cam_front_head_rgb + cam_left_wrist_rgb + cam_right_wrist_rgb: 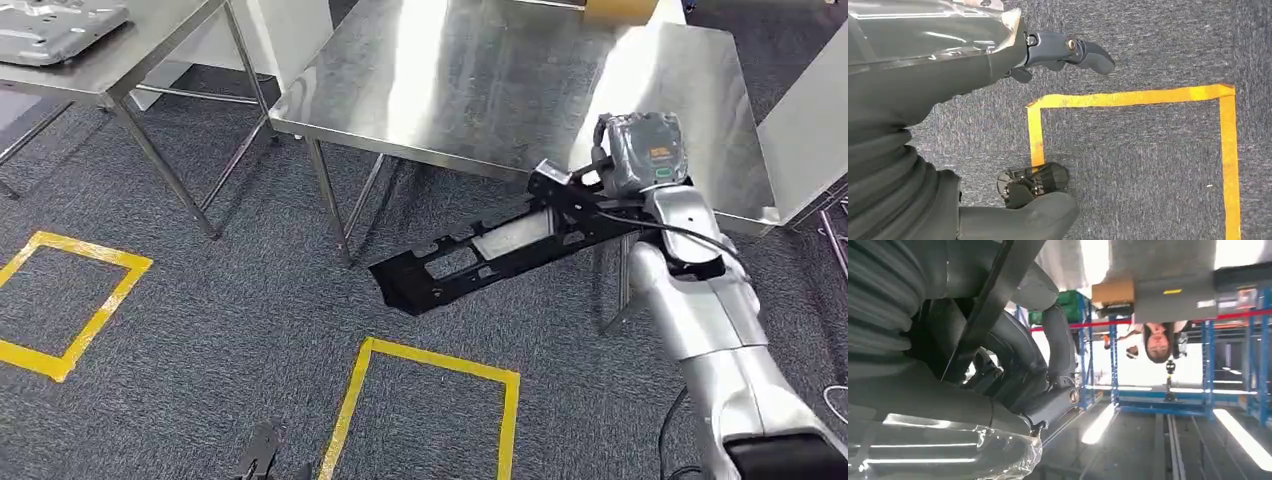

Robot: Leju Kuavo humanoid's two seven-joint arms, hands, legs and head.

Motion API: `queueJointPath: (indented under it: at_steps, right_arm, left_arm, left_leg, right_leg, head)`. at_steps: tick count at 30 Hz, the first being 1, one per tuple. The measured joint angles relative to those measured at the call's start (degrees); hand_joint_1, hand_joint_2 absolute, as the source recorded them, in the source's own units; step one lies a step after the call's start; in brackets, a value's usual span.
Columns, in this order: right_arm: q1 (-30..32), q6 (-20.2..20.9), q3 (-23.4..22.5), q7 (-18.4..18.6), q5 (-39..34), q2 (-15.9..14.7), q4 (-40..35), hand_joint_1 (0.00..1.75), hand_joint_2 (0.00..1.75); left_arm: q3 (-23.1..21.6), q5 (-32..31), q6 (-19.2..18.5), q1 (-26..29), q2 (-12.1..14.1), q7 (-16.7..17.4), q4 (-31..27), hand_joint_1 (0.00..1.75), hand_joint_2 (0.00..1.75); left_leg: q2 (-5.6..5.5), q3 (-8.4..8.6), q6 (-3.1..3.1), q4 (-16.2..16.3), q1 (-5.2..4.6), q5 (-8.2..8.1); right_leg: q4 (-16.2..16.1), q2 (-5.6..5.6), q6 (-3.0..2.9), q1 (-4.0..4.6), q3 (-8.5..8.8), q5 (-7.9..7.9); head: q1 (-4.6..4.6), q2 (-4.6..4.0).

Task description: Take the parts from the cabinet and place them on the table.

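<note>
I've got the long black plastic bracket part with cut-out openings (pixel 490 250) in my right hand (pixel 570 200), fingers wrapped around one end; the other end sticks out low over the dark grey carpet floor (pixel 200 320), below the edge of the shiny stainless steel surface (pixel 480 80) and not yet on it. The part hangs tilted, with its free end lowest.

Risks as I judge them: the grip is at one end only, so the long overhang could lever the part loose or let it rotate in the fingers. The free end sits under the surface rim near a leg, so lifting without backing off first could clip the edge. It needs raising well clear before moving over the steel.

My left hand (pixel 1063 52) hangs by my side over the carpet, fingers apart, holding nothing; a yellow tape square (pixel 1128 97) lies beneath.

The head view gives the whole part and how it lies relative to the surface. The right wrist view shows my right hand's dark fingers (pixel 1058 340) closed around the black bar, plus blue racking (pixel 1208 365) and a person (pixel 1158 342) standing further off.
</note>
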Motion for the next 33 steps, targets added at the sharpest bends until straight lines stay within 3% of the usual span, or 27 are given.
queueJointPath:
  at_steps: [6, 7, 8, 9, 11, 13, 14, 15, 16, 18, 19, 20, 21, 23, 25, 26, 28, 29, 30, 31, 32, 33]
  right_arm:
    - [-4.8, -1.1, -0.1, -1.1, -0.7, -0.4, 6.9, 1.68, 1.75]
    - [-4.9, -1.3, -0.1, -1.4, -0.8, -0.5, 7.8, 1.68, 1.75]
    - [-5.0, -1.5, -0.1, -1.5, -0.9, -0.5, 8.2, 1.68, 1.75]
    - [-4.9, -1.7, -0.2, -1.6, -0.9, -0.7, 8.4, 1.68, 1.75]
    - [-5.3, -2.4, -0.2, -1.7, -1.1, -0.9, 9.3, 1.68, 1.75]
    - [-5.4, -2.5, -0.2, -1.8, -1.2, -1.2, 10.2, 1.68, 1.75]
    - [-5.2, -2.5, -0.2, -1.8, -1.1, -1.3, 10.5, 1.68, 1.75]
    - [-4.8, -2.5, -0.1, -1.9, -1.1, -1.3, 10.9, 1.68, 1.75]
    - [-4.7, -2.5, -0.1, -1.9, -1.1, -1.3, 11.1, 1.68, 1.75]
    - [-4.8, -2.5, -0.1, -2.0, -1.1, -1.3, 11.4, 1.68, 1.75]
    - [-4.9, -2.4, 0.0, -2.0, -1.1, -1.3, 11.5, 1.68, 1.75]
    - [-5.1, -2.4, 0.1, -2.1, -1.1, -1.1, 11.9, 1.68, 1.75]
    - [-5.1, -2.4, 0.2, -2.1, -1.2, -1.0, 12.0, 1.68, 1.75]
    - [-4.8, -2.4, 0.3, -2.0, -1.1, -0.9, 12.3, 1.68, 1.75]
    - [-5.1, -2.4, 0.5, -2.0, -1.1, -0.7, 12.5, 1.68, 1.75]
    - [-5.2, -2.4, 0.5, -2.0, -1.1, -0.7, 12.5, 1.68, 1.75]
    - [-5.3, -2.4, 0.5, -2.0, -1.1, -0.4, 12.7, 1.68, 1.75]
    - [-5.1, -2.4, 0.5, -2.0, -1.1, -0.3, 12.9, 1.68, 1.75]
    - [-5.0, -2.4, 0.6, -2.0, -1.1, -0.2, 13.0, 1.68, 1.75]
    - [-4.8, -2.5, 0.6, -2.0, -1.1, -0.1, 13.1, 1.68, 1.75]
    - [-4.8, -2.5, 0.7, -2.0, -1.1, -0.1, 13.1, 1.68, 1.75]
    - [-4.9, -2.5, 0.7, -2.0, -1.1, 0.1, 13.1, 1.68, 1.75]
  left_arm:
    - [0.0, -0.8, -0.3, 0.0, -0.5, 0.3, 0.0, 0.0, 1.75]
    - [0.0, -0.8, -0.4, 0.0, -0.5, 0.5, 0.0, 0.0, 1.75]
    - [0.0, -0.8, -0.5, 0.0, -0.6, 0.7, 0.0, 0.0, 1.75]
    - [0.0, -0.9, -0.6, -0.1, -0.7, 0.9, 0.0, 0.0, 1.75]
    - [0.0, -0.9, -0.7, -0.2, -0.7, 0.9, 0.0, 0.0, 1.75]
    - [0.0, -0.9, -0.9, -0.3, -0.8, 1.0, 0.0, 0.0, 1.75]
    - [0.1, -0.9, -0.9, -0.3, -0.8, 1.0, 0.0, 0.0, 1.75]
    - [0.1, -0.9, -0.9, -0.3, -0.8, 1.0, 0.0, 0.0, 1.75]
    - [0.1, -0.9, -0.9, -0.3, -0.8, 1.0, 0.0, 0.0, 1.75]
    - [0.2, -0.9, -0.9, -0.3, -1.0, 1.0, 0.0, 0.0, 1.75]
    - [0.2, -0.9, -0.9, -0.3, -1.0, 1.0, 0.0, 0.0, 1.75]
    - [0.2, -0.9, -0.7, -0.3, -0.7, 1.0, 0.0, 0.0, 1.75]
    - [0.2, -0.8, -0.7, -0.3, -0.8, 1.0, 0.0, 0.0, 1.75]
    - [0.2, -0.8, -0.5, -0.1, -0.9, 1.0, 0.1, 0.0, 1.75]
    - [0.2, -0.8, -0.3, -0.2, -0.9, 0.9, 0.0, 0.0, 1.75]
    - [0.2, -0.8, -0.3, -0.2, -0.9, 0.9, 0.0, 0.0, 1.75]
    - [0.2, -0.8, -0.3, -0.1, -0.9, 0.9, 0.1, 0.0, 1.75]
    - [0.2, -0.8, -0.3, -0.1, -0.9, 0.9, 0.1, 0.0, 1.75]
    - [0.2, -0.8, -0.3, -0.1, -0.9, 0.9, 0.1, 0.0, 1.75]
    - [0.2, -0.8, -0.3, -0.1, -0.9, 0.9, 0.1, 0.0, 1.75]
    - [0.2, -0.8, -0.3, -0.1, -0.9, 0.9, 0.1, 0.0, 1.75]
    - [0.2, -0.8, -0.3, -0.1, -0.8, 0.9, 0.1, 0.0, 1.75]
  left_leg:
    - [-0.02, 0.0, 0.0, 0.0, 0.1, 0.0]
    - [-0.04, -0.09, 0.4, 0.2, -0.03, -0.24]
    - [-0.01, 0.19, 1.01, -0.5, -0.04, -0.1]
    - [0.23, 1.29, 1.47, -2.0, 0.59, 0.5]
    - [0.43, 2.38, 1.77, -3.5, 0.83, 0.99]
    - [0.58, 2.49, 1.58, -3.4, 1.09, 0.84]
    - [0.58, 2.48, 1.42, -3.4, 1.29, 0.74]
    - [0.58, 2.51, 1.08, -3.3, 1.61, 0.54]
    - [0.57, 2.58, 0.68, -3.1, 1.98, 0.29]
    - [0.56, 2.54, -0.66, -1.7, 2.91, -0.72]
    - [0.59, 2.27, -1.55, -0.6, 2.92, -1.54]
    - [0.52, 1.71, -2.28, 0.2, 2.75, -2.18]
    - [0.39, 1.64, -2.39, 0.4, 2.76, -2.21]
    - [0.51, 1.72, -2.47, 0.2, 2.97, -2.18]
    - [0.52, 1.5, -3.02, 1.3, 3.27, -3.23]
    - [0.54, 0.2, -3.19, 4.0, 3.25, -4.39]
    - [0.53, -5.25, -3.47, 13.4, 3.26, -7.81]
    - [0.52, -8.02, -3.39, 17.2, 3.24, -8.59]
    - [0.53, -9.58, -3.12, 18.6, 3.18, -8.02]
    - [0.51, -9.72, -2.61, 17.1, 2.99, -5.94]
    - [0.46, -8.61, -1.91, 13.5, 2.76, -3.03]
    - [0.33, -6.34, -0.86, 7.8, 2.31, 0.59]
  right_leg:
    - [0.0, -0.01, 0.0, 0.1, 0.0, 0.0]
    - [-0.5, 0.01, 0.38, -0.33, 0.16, 0.19]
    - [-0.8, 0.04, 0.62, -0.08, 0.33, 0.26]
    - [-1.0, 0.01, 0.71, 0.49, 0.28, 0.2]
    - [3.2, -0.29, 0.94, 0.01, -1.66, -1.46]
    - [12.5, -0.32, 1.24, -0.78, -6.77, -4.67]
    - [15.7, -0.33, 1.75, -1.22, -8.77, -5.32]
    - [16.2, -0.38, 2.53, -1.76, -9.47, -4.91]
    - [13.9, -0.48, 3.51, -2.27, -8.58, -3.5]
    - [3.7, -1.09, 5.92, -3.48, -3.71, 1.09]
    - [0.0, -1.77, 6.74, -4.02, -2.12, 1.77]
    - [0.6, -0.99, 5.95, -3.25, -1.65, 1.29]
    - [1.2, -0.76, 4.8, -3.18, -1.96, 1.11]
    - [1.6, -0.61, 3.99, -2.93, -2.28, 0.77]
    - [1.5, -0.3, 2.98, -3.25, -1.79, 0.59]
    - [1.5, -0.3, 2.64, -3.25, -1.56, 0.37]
    - [1.5, -0.22, 2.07, -2.92, -1.21, -0.03]
    - [1.5, -0.17, 1.75, -2.63, -1.02, -0.26]
    - [1.5, -0.09, 1.48, -2.37, -0.81, -0.46]
    - [1.5, 0.02, 1.18, -2.02, -0.45, -0.69]
    - [1.5, 0.11, 1.04, -1.75, -0.04, -1.04]
    - [1.5, 0.25, 0.94, -1.48, 0.51, -1.39]
  head:
    - [-0.02, 0.0]
    - [-0.02, 0.0]
    - [-0.07, -0.02]
    - [-0.11, 0.0]
    - [0.13, 0.0]
    - [0.09, 0.0]
    - [0.02, 0.0]
    - [0.09, -0.02]
    - [0.04, 0.0]
    - [0.07, 0.0]
    - [0.17, -0.02]
    - [0.48, 0.0]
    - [0.24, 0.0]
    - [0.02, 0.0]
    - [-0.11, 0.0]
    - [-0.18, 0.0]
    - [-0.31, -0.02]
    - [-0.28, 0.0]
    - [-0.29, 0.0]
    - [-0.28, 0.0]
    - [-0.31, 0.0]
    - [-0.31, 0.0]
